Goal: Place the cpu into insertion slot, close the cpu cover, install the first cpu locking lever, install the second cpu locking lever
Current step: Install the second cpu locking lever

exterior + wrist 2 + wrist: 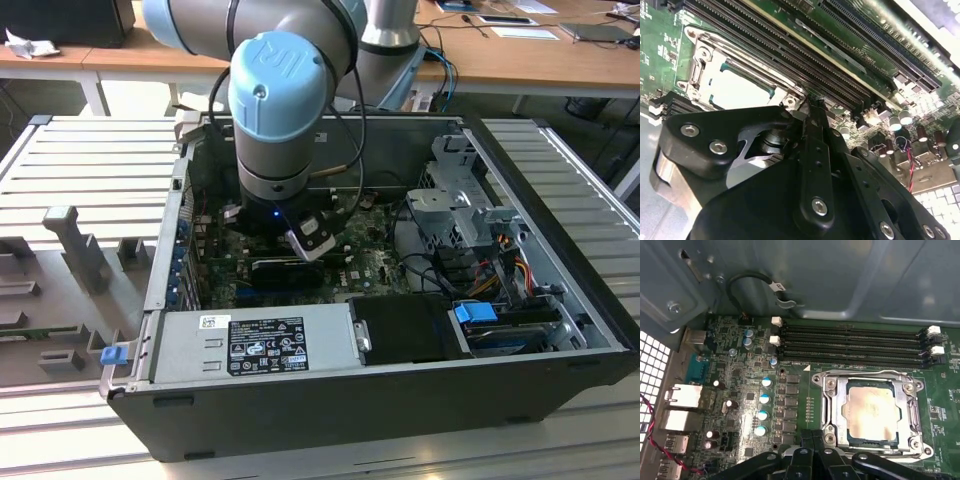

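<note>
End effector (812,447) low inside the open dark-grey computer case (400,395), over the green circuit board (747,390). In the first wrist view its black fingers come to a narrow point at the near rim of the square silver-rimmed insertion slot (871,412); fingertips look drawn together, nothing between them. The pale silvery-beige square cpu (872,412) lies flat inside the slot, and the thin silver-grey metal cpu cover (840,412) frames it, its window showing the chip; it looks lowered over the chip. Key relation: slot lies just beyond the fingertips, toward the long black ribbed memory slots (852,342), which run crosswise along the socket's far side. Fingertip point sits near the socket's corner, not over its centre. Cannot tell whether a thin wire lever is caught at the tips; contact hidden by the finger linkage. Second wrist view looks along the black finger (815,145) from behind: the tip meets the socket's corner by a screw boss, chip (740,90) bright beyond it. Exterior view gives the setting instead: blue-capped grey arm (285,95) reaching down into the case on a slatted metal tabletop (80,150), socket hidden beneath the wrist.
</note>
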